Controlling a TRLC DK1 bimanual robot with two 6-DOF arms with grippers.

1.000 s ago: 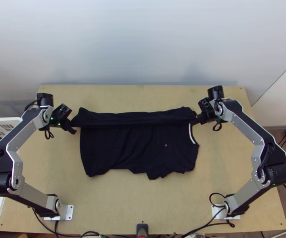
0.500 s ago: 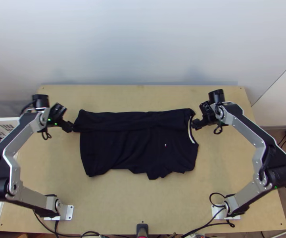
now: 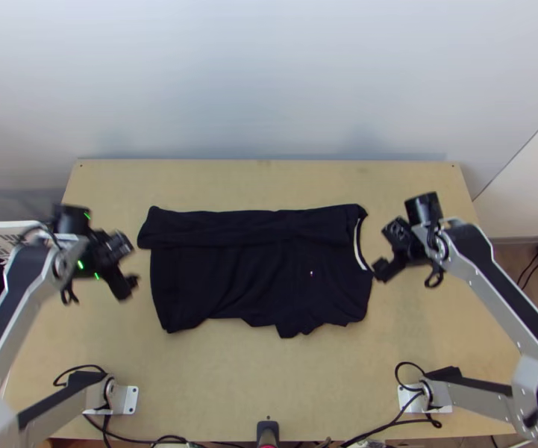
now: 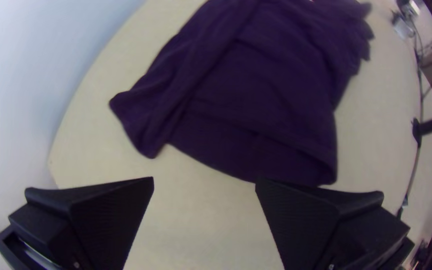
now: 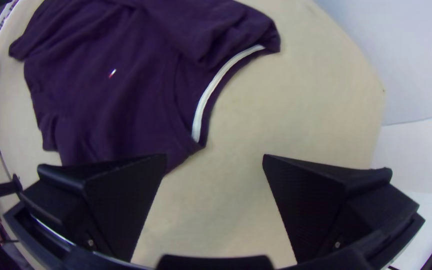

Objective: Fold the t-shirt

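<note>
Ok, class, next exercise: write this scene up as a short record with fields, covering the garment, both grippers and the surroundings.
garment: dark t-shirt, lying on the table
lie: long far side folded over in a band; near edge uneven
neck: at the right end, with a white strip inside
marking: small emblem on the front
left gripper: open, off the left end, holding nothing
right gripper: open, near the neck, holding nothing
surroundings: white basket beside the table's left side
</note>
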